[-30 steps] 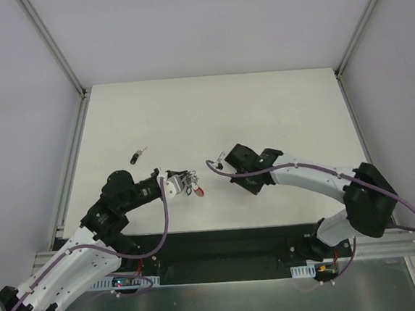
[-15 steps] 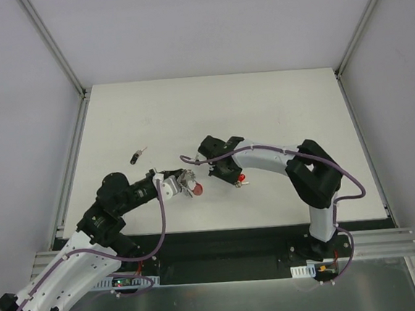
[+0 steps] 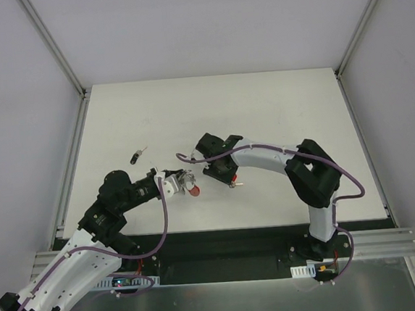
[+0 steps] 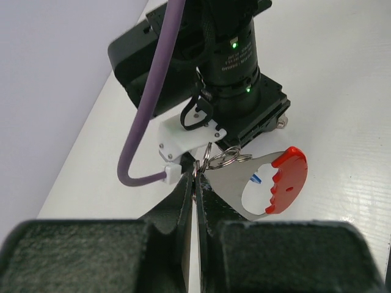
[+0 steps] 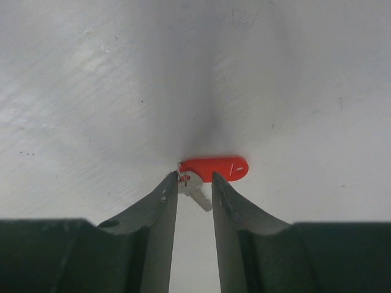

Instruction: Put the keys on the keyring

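Silver keyring is pinched by jaws of left gripper | jaws of right gripper are set slightly apart, red-tag key at their 12 o'clock | black key at 9 o'clock on table

White rectangular table top boxed in by plain pale grey walls.
Silver aluminium rails edge it; a black base strip and a brushed grey metal panel lie along the near side.

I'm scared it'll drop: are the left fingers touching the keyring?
Touching. The left wrist view shows the left fingers pinched shut on the keyring, at its silver edge.
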Robot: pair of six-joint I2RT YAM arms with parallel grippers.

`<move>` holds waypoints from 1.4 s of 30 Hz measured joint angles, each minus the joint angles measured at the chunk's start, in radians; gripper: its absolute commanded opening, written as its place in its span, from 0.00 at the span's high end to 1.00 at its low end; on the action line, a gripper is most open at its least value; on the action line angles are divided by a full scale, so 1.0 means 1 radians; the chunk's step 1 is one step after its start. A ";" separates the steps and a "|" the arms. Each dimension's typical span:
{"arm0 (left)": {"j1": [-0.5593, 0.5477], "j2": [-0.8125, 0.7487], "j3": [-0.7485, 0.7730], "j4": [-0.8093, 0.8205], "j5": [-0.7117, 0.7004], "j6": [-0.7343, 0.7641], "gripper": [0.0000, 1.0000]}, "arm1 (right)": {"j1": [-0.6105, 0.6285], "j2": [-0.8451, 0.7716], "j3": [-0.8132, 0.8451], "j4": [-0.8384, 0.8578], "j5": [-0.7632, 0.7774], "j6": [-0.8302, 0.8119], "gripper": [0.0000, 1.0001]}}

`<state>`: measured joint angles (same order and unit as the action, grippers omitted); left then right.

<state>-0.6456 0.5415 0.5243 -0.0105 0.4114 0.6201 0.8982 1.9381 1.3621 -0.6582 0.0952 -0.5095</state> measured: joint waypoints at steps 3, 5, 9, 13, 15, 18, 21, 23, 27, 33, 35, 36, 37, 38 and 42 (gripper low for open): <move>0.000 0.000 0.000 -0.003 0.001 0.000 1.00 | -0.004 -0.072 -0.045 0.032 -0.020 0.008 0.66; 0.000 0.000 0.000 -0.003 0.002 0.000 1.00 | -0.015 -0.151 -0.097 0.069 -0.049 0.016 0.66; 0.000 -0.001 0.000 -0.003 0.008 -0.001 1.00 | -0.070 -0.316 -0.217 0.170 -0.135 0.045 0.67; 0.005 -0.001 0.000 -0.003 0.011 -0.002 1.00 | -0.148 -0.434 -0.375 0.303 -0.242 0.081 0.69; 0.006 0.000 0.000 -0.003 0.016 -0.002 1.00 | -0.175 -0.443 -0.443 0.372 -0.283 0.087 0.69; 0.006 0.001 0.000 -0.003 0.024 -0.003 1.00 | -0.182 -0.443 -0.524 0.451 -0.314 0.079 0.69; 0.006 0.002 0.000 -0.003 0.026 -0.002 1.00 | -0.180 -0.443 -0.586 0.544 -0.321 0.064 0.70; 0.006 0.002 0.000 -0.003 0.026 -0.002 1.00 | -0.180 -0.443 -0.615 0.603 -0.320 0.058 0.70; 0.006 0.009 0.000 -0.003 0.026 -0.002 1.00 | -0.180 -0.443 -0.658 0.710 -0.317 0.049 0.71; 0.006 0.013 0.000 -0.004 0.026 -0.002 1.00 | -0.180 -0.443 -0.685 0.789 -0.317 0.037 0.72; 0.006 0.015 0.000 -0.004 0.027 -0.002 1.00 | -0.178 -0.443 -0.685 0.798 -0.318 0.032 0.73; 0.006 0.015 0.000 -0.004 0.026 -0.002 1.00 | -0.175 -0.443 -0.685 0.804 -0.318 0.028 0.73; 0.006 0.015 0.000 -0.004 0.027 -0.002 1.00 | -0.174 -0.443 -0.685 0.805 -0.318 0.026 0.73; 0.006 0.015 0.000 -0.004 0.027 -0.002 1.00 | -0.171 -0.443 -0.685 0.807 -0.319 0.024 0.72; 0.006 0.019 0.000 -0.004 0.028 -0.002 1.00 | -0.162 -0.443 -0.685 0.812 -0.320 0.018 0.73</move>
<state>-0.6395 0.5606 0.5243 -0.0143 0.4393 0.6178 0.7364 1.4956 0.6773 0.1539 -0.2249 -0.4915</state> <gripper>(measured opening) 0.008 0.273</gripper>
